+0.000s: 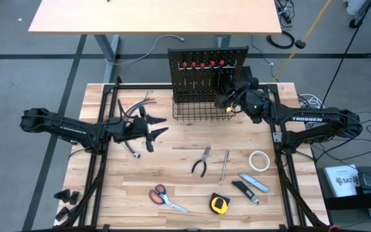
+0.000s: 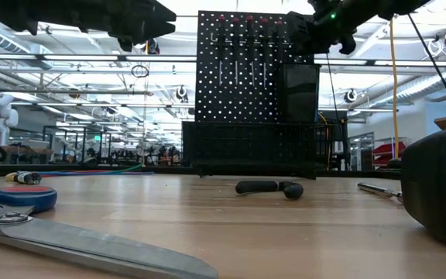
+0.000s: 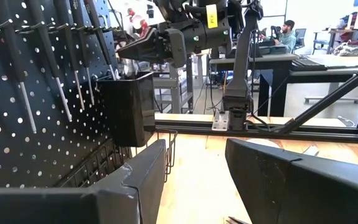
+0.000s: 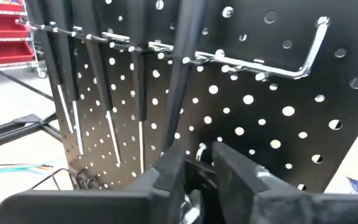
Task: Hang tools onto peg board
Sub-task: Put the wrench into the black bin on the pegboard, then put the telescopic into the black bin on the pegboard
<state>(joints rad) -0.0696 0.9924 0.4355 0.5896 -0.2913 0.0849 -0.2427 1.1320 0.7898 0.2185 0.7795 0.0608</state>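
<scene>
Reaching up to the right part of the peg board (image 1: 208, 76), the right gripper (image 1: 225, 98) sits close against the black panel, just beside the small black cup (image 3: 128, 107). Its fingers (image 4: 166, 168) look drawn close together with something silvery between them, but the wrist view is too tight to say what, so I cannot tell whether it grips anything. A silver hook (image 4: 303, 59) sticks out of the panel beside the gripper, and a row of red-capped screwdrivers (image 1: 201, 64) hangs along the top of the board, shafts pointing down over the wire basket (image 1: 198, 113) at its base.

The left gripper (image 1: 150, 132) waits over the left side of the table (image 1: 172, 161), well apart from the board, with its fingers (image 3: 138, 180) partly open and nothing between them. Just beside it lies a bundle of coloured wires (image 1: 134, 106).

On the near part of the table lie the other tools: black-handled pliers (image 1: 201, 161) and a slim silver tool (image 1: 225, 164) near the middle, a white tape roll (image 1: 258, 160) to their right, a grey-blue utility knife (image 1: 254, 183) and a dark-handled tool (image 1: 244, 191) nearer still, a yellow tape measure (image 1: 219, 204) at the near edge, and orange-handled scissors (image 1: 165, 198) to its left.
</scene>
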